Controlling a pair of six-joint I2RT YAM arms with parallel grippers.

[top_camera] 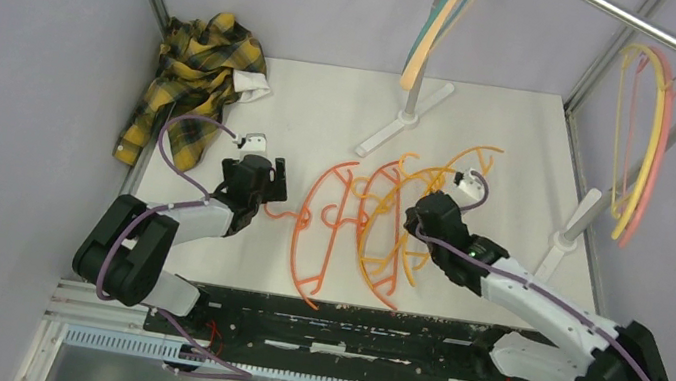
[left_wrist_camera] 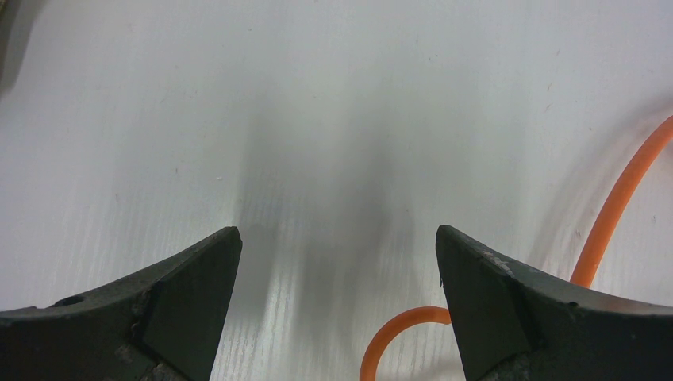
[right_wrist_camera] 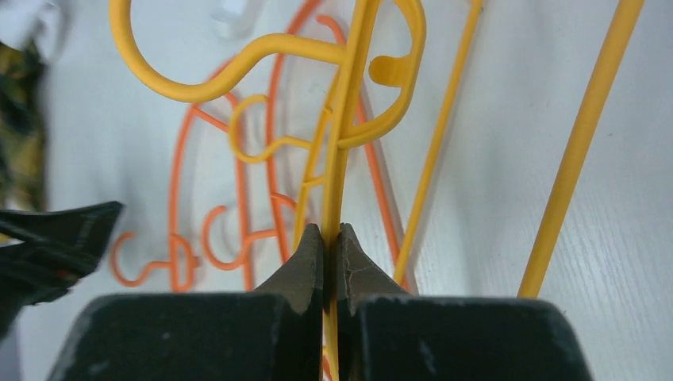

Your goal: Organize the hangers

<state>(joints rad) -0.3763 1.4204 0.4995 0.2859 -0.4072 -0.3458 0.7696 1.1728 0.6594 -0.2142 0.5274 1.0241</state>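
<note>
Right pincer point(right_wrist_camera: 332, 238) is clamped on the thin yellow plastic hanger point(right_wrist_camera: 347, 119) in the heap just in front of the rail's white foot point(top_camera: 428, 103), left pincer point(left_wrist_camera: 337, 246) spread empty; looks light, springy and slippery, so I'd hold its stem near the hook.

Right gripper point(right_wrist_camera: 332, 238): jaws closed on a thin bar of a yellow hanger point(right_wrist_camera: 309, 49). Its hook lies beyond the fingertips. Orange hangers point(right_wrist_camera: 176, 171) lie on the white table point(right_wrist_camera: 492, 278), left of and beneath the yellow hanger. Two yellow bars point(right_wrist_camera: 583, 135) run to its right.
</note>
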